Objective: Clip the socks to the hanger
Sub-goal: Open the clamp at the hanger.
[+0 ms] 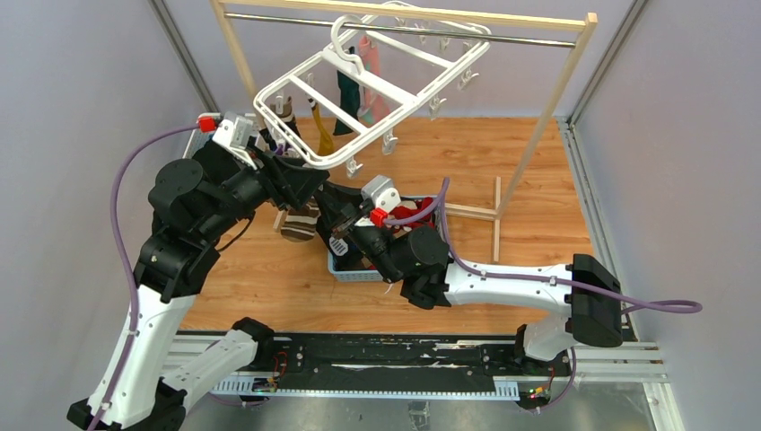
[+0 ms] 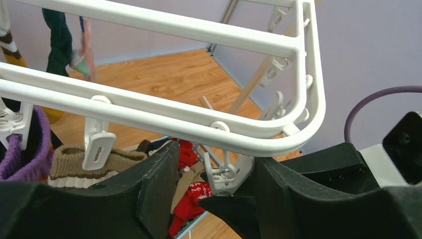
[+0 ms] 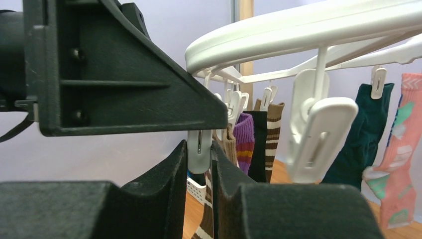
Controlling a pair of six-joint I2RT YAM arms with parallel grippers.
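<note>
The white hanger (image 1: 388, 92) hangs tilted from the rail, with several socks clipped on it: dark green (image 3: 366, 134), pink (image 3: 398, 169), purple striped (image 3: 244, 137), black (image 3: 258, 144). My left gripper (image 1: 301, 175) is at its near corner, open, with a white clip (image 2: 226, 172) between its fingers and against the right one. My right gripper (image 1: 325, 211) is just below it. In the right wrist view it (image 3: 200, 154) is shut on a white clip, with a brown-and-cream striped sock (image 3: 205, 224) behind it. That sock hangs down (image 1: 301, 223).
A pale basket (image 1: 359, 272) of loose red and beige socks (image 2: 191, 199) sits on the wooden floor under the grippers. The wooden rack (image 1: 538, 126) with its metal rail (image 1: 502, 38) stands behind. Purple walls close in on both sides.
</note>
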